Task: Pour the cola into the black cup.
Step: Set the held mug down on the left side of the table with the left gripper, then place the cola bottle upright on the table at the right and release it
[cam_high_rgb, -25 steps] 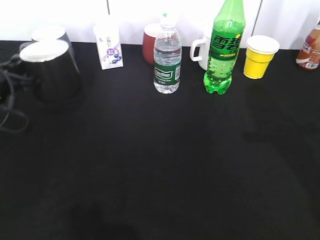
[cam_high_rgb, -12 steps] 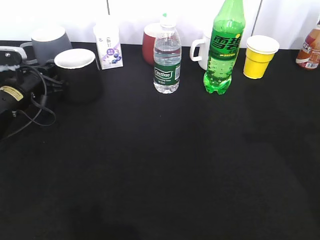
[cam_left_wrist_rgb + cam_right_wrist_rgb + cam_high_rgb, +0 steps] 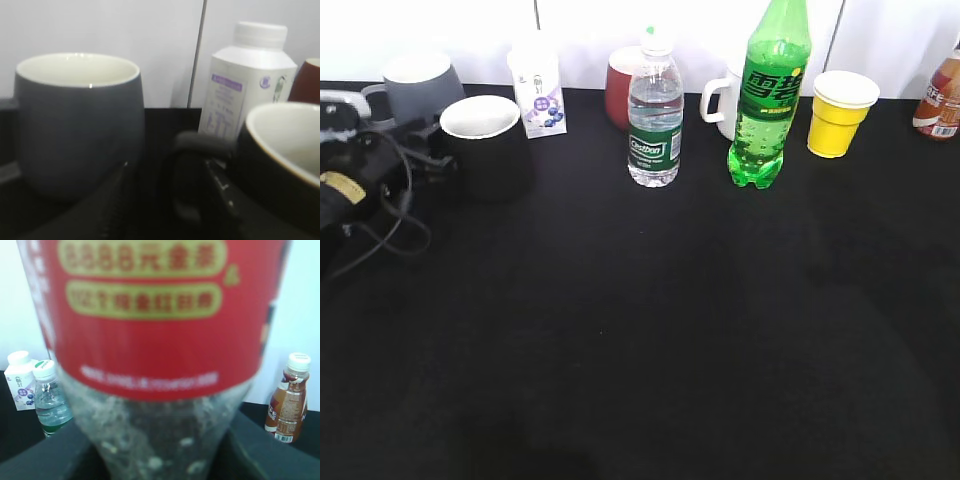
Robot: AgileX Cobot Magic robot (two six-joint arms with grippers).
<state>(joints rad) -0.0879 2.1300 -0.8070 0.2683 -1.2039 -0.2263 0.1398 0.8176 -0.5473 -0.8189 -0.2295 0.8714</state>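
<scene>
The black cup, white inside, stands at the back left of the black table, just in front of the grey mug. My left gripper reaches in from the left and is shut on the cup's side handle; its fingers flank the handle in the left wrist view. The cola bottle, with a red label and clear plastic below it, fills the right wrist view. My right gripper is shut on its lower body. The cola and the right gripper are out of the exterior view.
Along the back wall stand a white yogurt bottle, a red mug, a small water bottle, a white mug, a tall green soda bottle, a yellow cup and a brown drink bottle.
The black cup, held by my left gripper, has come down from close to the camera at the left and moved right, ending in front of the grey mug.
</scene>
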